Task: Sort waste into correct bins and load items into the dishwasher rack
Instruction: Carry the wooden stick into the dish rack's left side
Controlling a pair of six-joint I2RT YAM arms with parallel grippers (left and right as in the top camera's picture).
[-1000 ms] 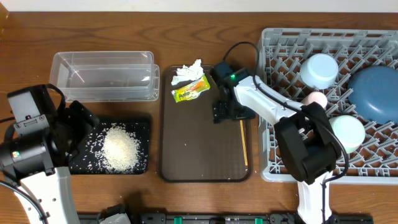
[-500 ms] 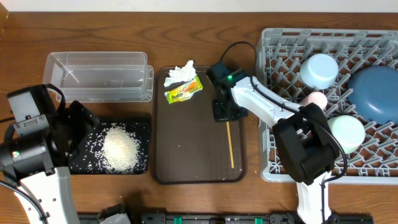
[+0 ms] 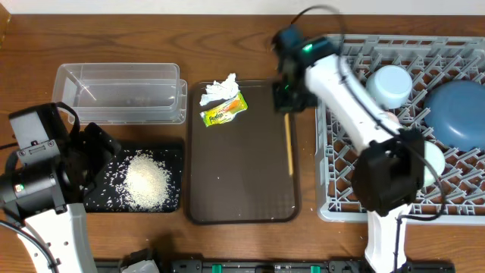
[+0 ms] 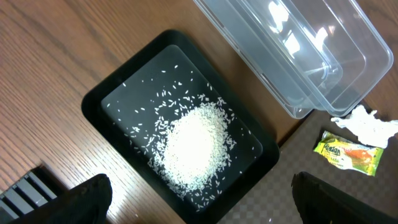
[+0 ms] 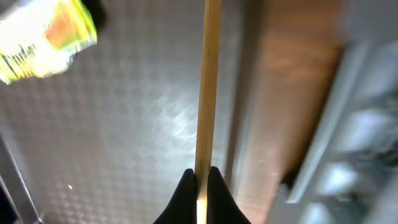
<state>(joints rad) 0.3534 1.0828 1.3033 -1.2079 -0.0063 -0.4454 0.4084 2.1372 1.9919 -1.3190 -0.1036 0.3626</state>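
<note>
Overhead, one wooden stick (image 3: 288, 145) was pinched at its far end between the closed fingers of the right gripper (image 3: 286, 102), its length over the right side of the brown tray (image 3: 242, 189), just beside the rack (image 3: 333, 178). One wrapper (image 3: 223, 111) and one tissue (image 3: 217, 89) sat on that tray. Two bins stood left: one clear tub (image 3: 121, 91) and one black tray (image 3: 173, 199) holding one rice heap (image 3: 146, 182). The left gripper (image 4: 214, 196) hung above it, fingers spread wide.
</note>
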